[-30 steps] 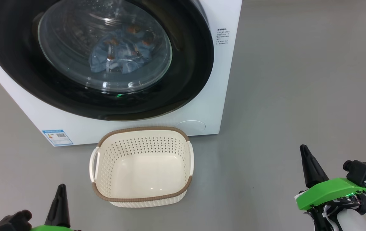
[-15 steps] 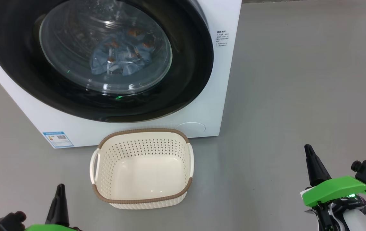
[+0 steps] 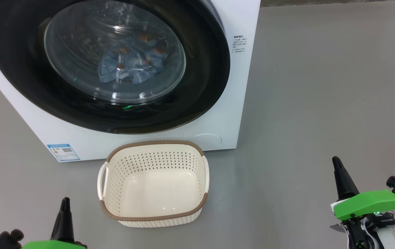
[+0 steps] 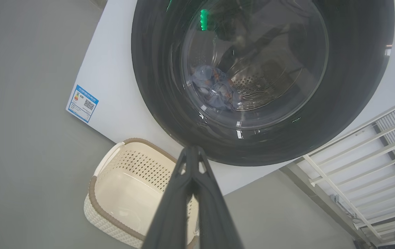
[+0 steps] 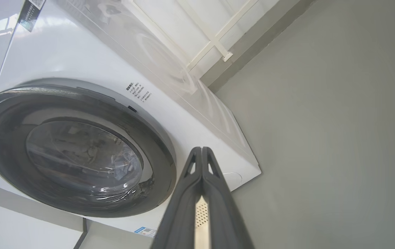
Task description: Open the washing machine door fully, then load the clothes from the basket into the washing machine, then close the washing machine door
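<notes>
All three steps look finished. Washing machine (image 3: 242, 103) stands on the grey floor (image 3: 322, 103), and its door (image 3: 200, 86) lies flush against the machine's front, apparently latched. Basket (image 3: 155, 142) stands just in front of the machine, below the door, with nothing in it. Clothes (image 3: 131, 65) lie inside the machine, behind the door glass. Left gripper (image 4: 192, 151) and right gripper (image 5: 201, 149) hang well back from the machine, fingers pressed together, grasping nothing. Next move, I judge: just park the arms, maybe check the latch.
</notes>
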Robot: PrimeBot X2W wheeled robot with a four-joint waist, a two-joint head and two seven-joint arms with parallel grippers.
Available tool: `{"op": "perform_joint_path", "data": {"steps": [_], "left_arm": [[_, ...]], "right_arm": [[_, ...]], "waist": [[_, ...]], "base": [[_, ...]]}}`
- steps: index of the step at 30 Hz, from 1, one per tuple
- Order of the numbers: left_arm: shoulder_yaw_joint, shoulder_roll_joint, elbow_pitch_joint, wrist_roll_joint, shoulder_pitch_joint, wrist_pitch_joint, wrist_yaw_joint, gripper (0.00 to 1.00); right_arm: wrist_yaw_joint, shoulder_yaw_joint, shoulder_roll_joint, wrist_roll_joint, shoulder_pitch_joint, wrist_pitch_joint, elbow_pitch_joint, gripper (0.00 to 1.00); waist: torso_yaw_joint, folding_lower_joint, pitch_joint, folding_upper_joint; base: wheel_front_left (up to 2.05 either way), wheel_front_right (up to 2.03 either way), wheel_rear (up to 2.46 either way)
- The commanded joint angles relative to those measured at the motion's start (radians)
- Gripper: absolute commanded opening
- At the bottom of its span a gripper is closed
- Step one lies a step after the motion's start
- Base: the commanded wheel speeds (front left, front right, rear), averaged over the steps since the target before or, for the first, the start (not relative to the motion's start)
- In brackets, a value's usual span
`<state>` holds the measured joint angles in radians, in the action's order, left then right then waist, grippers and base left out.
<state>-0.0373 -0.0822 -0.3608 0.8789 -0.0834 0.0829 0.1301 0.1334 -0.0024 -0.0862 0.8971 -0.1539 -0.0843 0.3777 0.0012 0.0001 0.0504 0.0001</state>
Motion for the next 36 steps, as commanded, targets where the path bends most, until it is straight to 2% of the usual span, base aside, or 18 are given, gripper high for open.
{"op": "perform_joint_path", "data": {"steps": [1,36], "left_arm": [[-0.023,-0.011,0.034,0.034,-0.022,-0.007,0.000,0.00],[-0.052,0.013,0.078,0.412,-0.024,-0.110,0.000,0.00]], "right_arm": [[-0.001,-0.001,-0.004,0.046,-0.006,0.008,-0.034,0.00],[-0.002,-0.061,0.018,0.407,0.022,0.111,-0.088,0.00]], "waist": [[0.000,-0.0001,-0.001,-0.0001],[-0.001,-0.0001,-0.026,-0.0001]], "base": [[0.00,0.00,0.00],[0.00,0.00,0.00]]}}
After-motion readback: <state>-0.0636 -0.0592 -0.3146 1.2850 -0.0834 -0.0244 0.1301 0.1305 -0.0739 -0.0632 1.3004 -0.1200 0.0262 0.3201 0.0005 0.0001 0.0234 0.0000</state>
